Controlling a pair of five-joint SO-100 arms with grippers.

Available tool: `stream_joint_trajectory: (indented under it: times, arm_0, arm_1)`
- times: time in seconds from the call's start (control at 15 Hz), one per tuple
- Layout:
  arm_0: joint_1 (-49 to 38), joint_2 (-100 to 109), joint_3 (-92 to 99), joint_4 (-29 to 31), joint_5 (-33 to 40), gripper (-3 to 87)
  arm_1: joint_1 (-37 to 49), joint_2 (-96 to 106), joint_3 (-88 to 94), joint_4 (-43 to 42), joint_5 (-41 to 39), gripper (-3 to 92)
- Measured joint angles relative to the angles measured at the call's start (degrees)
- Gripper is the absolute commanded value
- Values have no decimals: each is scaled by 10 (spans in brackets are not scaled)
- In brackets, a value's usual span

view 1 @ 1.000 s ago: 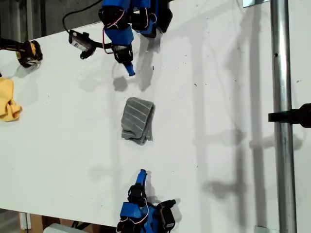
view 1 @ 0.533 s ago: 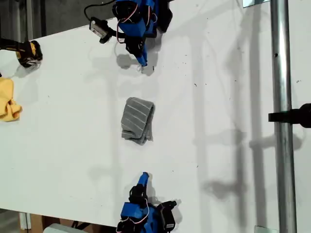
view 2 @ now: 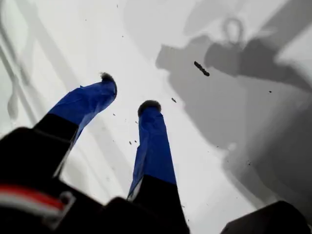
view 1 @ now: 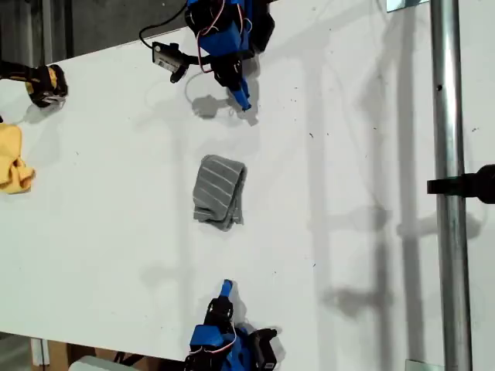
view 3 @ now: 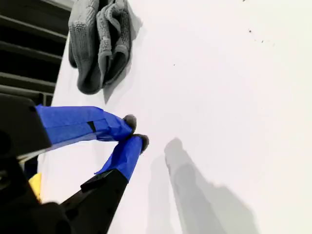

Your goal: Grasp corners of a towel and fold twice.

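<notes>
The towel (view 1: 220,192) sits folded up small, a bit left of centre in the exterior view on the white table (view 1: 348,154), well clear of both arms, with my first gripper (view 2: 129,92) spread open over bare table and my second gripper (view 3: 134,130) pinched closed on nothing.

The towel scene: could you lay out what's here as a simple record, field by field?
towel: grey with white stripes, folded into a small bundle, lying mid-table, nothing touching it
table: white, flat
my first gripper: jaws open, empty, over bare table
my second gripper: jaws shut, empty, pointed towards the towel, apart from it
yellow cloth: crumpled at the exterior view's left edge
metal pole: runs top to bottom along the exterior view's right
fold state: already folded up; fold count unclear
</notes>
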Motion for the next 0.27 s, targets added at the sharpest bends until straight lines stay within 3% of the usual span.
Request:
stream_joint_trajectory:
  times: [0.27]
  arm_0:
    - [3,0,0,0,1,13]
  arm_1:
    - [4,0,0,0,0,153]
